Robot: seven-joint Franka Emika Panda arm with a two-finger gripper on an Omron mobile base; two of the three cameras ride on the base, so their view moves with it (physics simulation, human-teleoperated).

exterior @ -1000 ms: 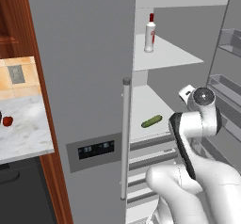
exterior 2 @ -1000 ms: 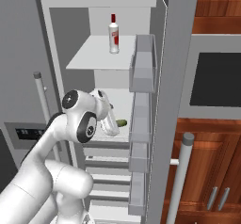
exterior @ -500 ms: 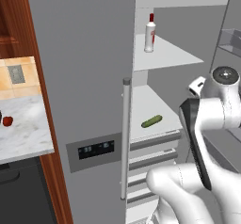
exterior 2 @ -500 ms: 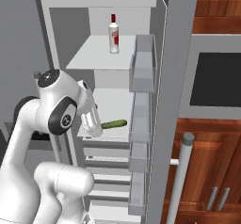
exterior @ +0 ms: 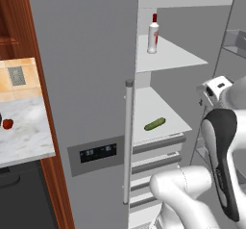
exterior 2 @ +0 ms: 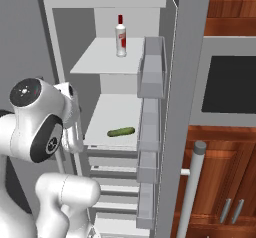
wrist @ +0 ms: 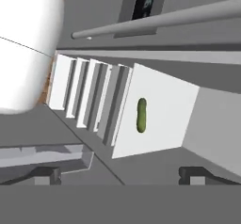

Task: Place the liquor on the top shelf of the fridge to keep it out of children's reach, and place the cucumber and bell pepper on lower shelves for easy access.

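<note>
From the left base view, the fridge [exterior: 86,79] stood open beside a marble counter [exterior: 24,132] carrying the pepper [exterior: 7,123]. The liquor [exterior: 153,34] stood upright on the top shelf [exterior: 173,57]; the cucumber [exterior: 154,124] lay diagonally on a lower shelf [exterior: 158,112], beside the bent arm [exterior: 222,141].

In the right base view, wood cabinets [exterior 2: 220,177] flanked the door [exterior 2: 180,107].

The hand view showed the gripper [wrist: 120,173] spread wide and empty.

The arm [exterior 2: 45,147] is glossy white with rounded, bulbous links, dark grey joint bands and a round dark cap bearing small markings.
</note>
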